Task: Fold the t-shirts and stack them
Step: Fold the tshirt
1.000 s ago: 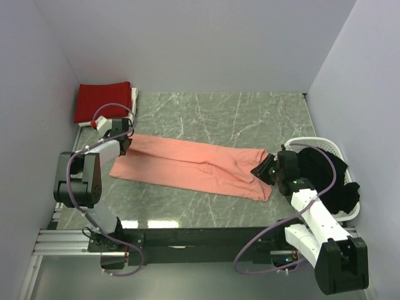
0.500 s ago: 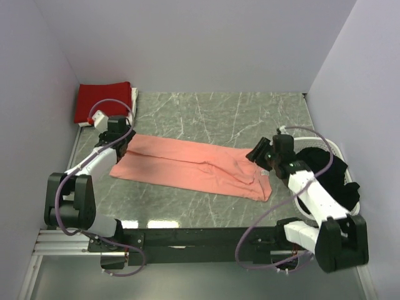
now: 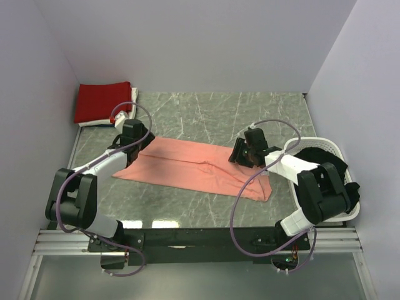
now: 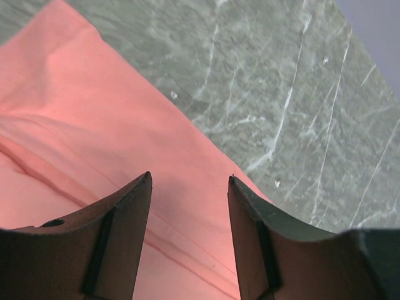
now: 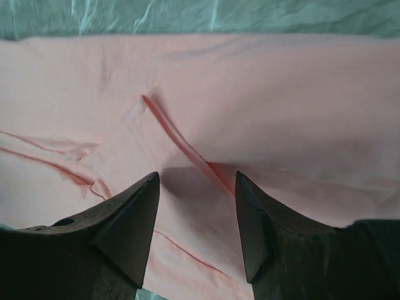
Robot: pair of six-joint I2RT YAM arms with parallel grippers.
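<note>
My left fingers stood apart and empty, just above the far edge of the salmon-pink t-shirt near its left end. My right fingers were likewise spread, holding nothing, over a creased fold toward its right end. The shirt lay as a long band across the table. Beyond its left end sat the folded deep red t-shirt on a white t-shirt. Past its right end, the black t-shirt filled a white basket.

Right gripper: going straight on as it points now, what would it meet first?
Probably the salmon-pink t-shirt, at its raised fold; nothing shows between it and the right gripper, though depth is unclear.
</note>
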